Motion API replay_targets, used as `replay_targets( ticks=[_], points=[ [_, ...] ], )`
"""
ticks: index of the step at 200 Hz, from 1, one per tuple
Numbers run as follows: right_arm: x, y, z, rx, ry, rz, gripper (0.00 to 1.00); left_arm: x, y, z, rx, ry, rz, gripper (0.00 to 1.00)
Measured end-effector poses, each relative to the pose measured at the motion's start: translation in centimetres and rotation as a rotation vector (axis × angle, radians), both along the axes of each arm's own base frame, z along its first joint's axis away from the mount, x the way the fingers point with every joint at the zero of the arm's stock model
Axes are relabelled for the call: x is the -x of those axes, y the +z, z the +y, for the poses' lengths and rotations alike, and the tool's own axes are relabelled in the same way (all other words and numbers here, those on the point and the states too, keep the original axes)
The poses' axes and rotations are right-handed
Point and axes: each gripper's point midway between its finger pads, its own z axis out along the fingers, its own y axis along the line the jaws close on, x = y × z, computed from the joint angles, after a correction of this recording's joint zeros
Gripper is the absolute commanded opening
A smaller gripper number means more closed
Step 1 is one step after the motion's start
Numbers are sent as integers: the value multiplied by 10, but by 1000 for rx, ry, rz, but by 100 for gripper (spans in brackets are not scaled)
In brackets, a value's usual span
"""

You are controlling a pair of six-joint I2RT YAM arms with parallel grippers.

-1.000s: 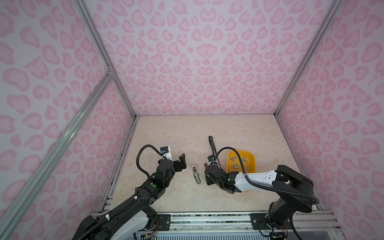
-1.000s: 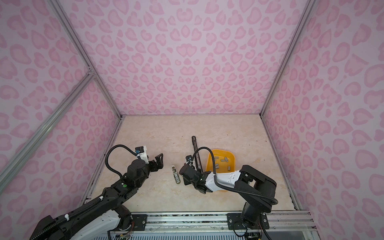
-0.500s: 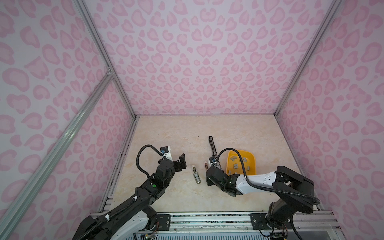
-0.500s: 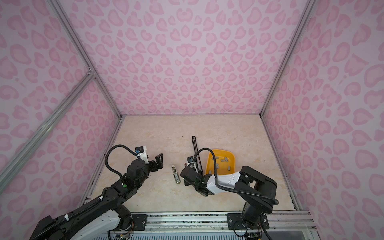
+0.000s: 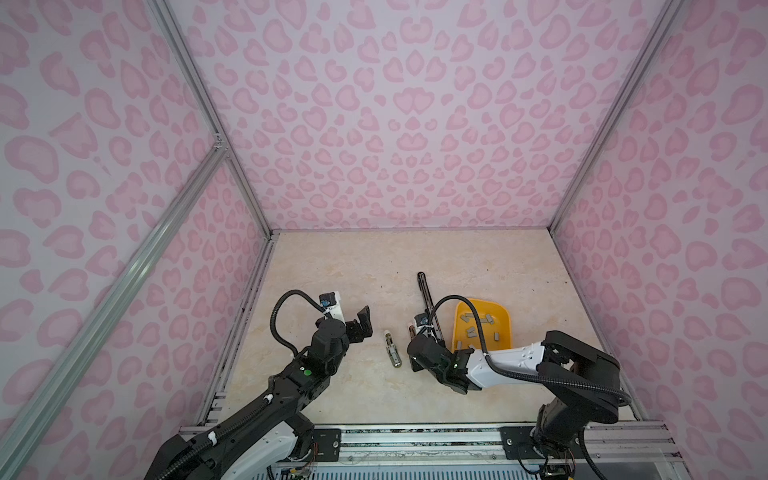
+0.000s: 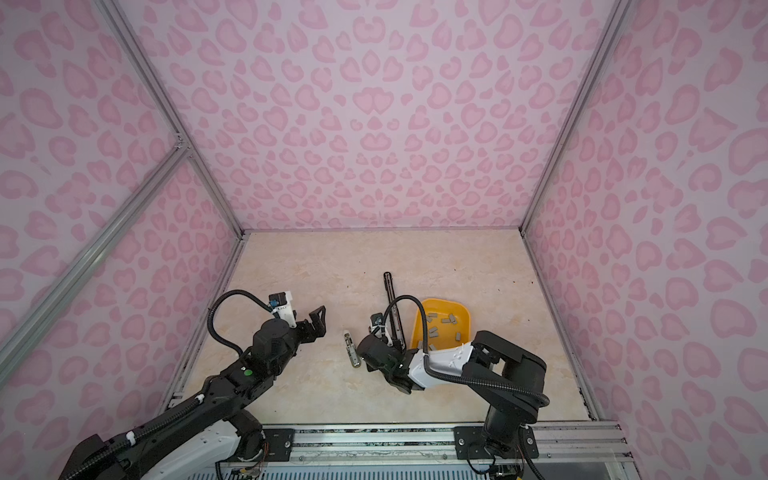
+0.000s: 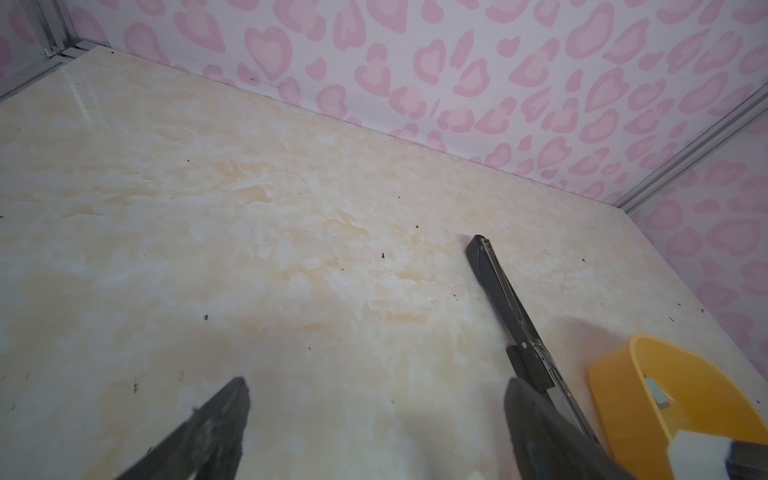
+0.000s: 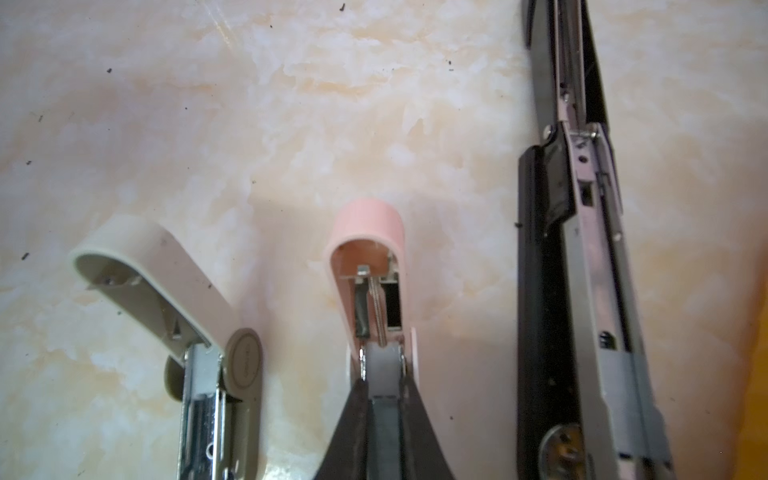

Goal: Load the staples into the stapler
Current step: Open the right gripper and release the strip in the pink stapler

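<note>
The right gripper [image 8: 383, 386] fingers stand narrow, pinching a flat dark-grey staple strip [image 8: 384, 432]. The opened pink stapler [image 8: 368, 237] lies directly beyond the fingertips. The left gripper [image 7: 376, 388] fingers are spread wide.

Staples [image 5: 471, 331] in tray [image 5: 482, 302]; long stapler [image 5: 424, 291] just left; middle stapler [image 8: 365, 241], then outer stapler [image 5: 392, 353] further left

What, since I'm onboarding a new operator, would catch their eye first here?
Pink heart-print walls enclose everything. Right of centre, a yellow tray holds grey staples, beside a long black stapler lying open. The right gripper holds a grey strip at an open pink stapler; the left gripper hovers open.
</note>
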Motion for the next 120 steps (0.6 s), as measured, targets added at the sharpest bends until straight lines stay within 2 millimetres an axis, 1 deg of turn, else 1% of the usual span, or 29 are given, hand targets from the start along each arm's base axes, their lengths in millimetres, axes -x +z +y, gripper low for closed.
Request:
replay_targets(
  ticks=[27,54,74,101,120],
  points=[
    [4,-2,-3,6,10,16,27,0,0,0,0,0,0,97],
    [9,-4,-8,21,18,32,29,0,0,0,0,0,0,97],
    [9,2,-9,13,23,22,29,0,0,0,0,0,0,97],
    [6,17,-9,-7,15,-10,29,0,1,0,2,0,-2,96],
    [5,22,-10,-3,18,-21,29,0,1,0,2,0,-3,97]
  ],
)
